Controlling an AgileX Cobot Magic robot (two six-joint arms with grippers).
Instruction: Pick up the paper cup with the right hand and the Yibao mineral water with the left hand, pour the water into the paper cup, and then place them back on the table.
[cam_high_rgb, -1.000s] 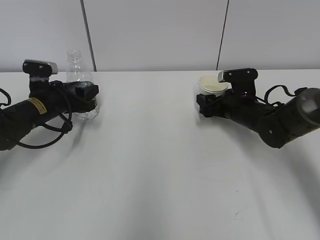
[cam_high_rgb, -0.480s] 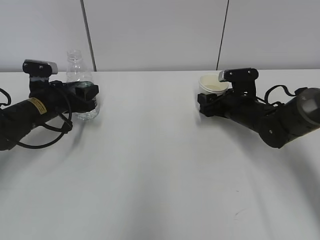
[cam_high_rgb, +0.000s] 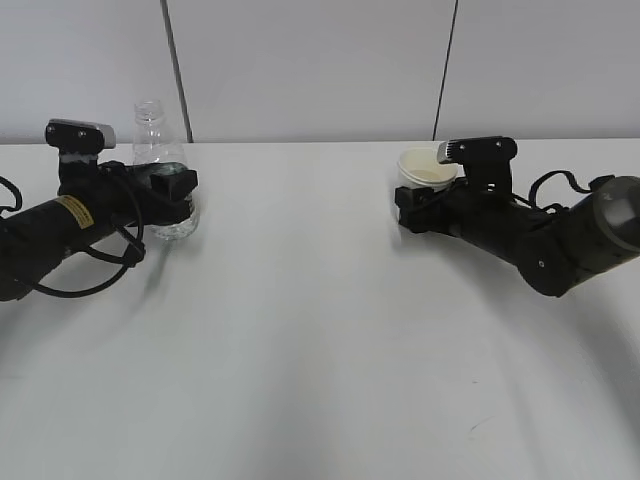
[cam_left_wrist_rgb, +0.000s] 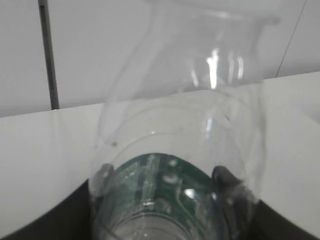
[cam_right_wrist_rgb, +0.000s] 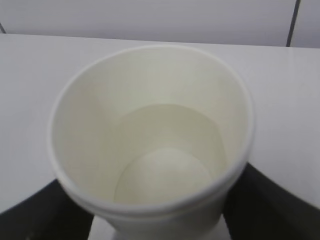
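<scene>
Grips first: I'm clamping the left hand (cam_high_rgb: 178, 190) on the Yibao mineral water (cam_high_rgb: 155, 140) far left, the right hand (cam_high_rgb: 412, 212) on the paper cup (cam_high_rgb: 425, 168) far right; both still rest on the worktop (cam_high_rgb: 300, 330).

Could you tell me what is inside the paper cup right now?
The paper cup looks empty: the right wrist view shows only its cream wall and bare round bottom, with no visible water. Its lower outside is hidden between the right gripper's fingers.
</scene>
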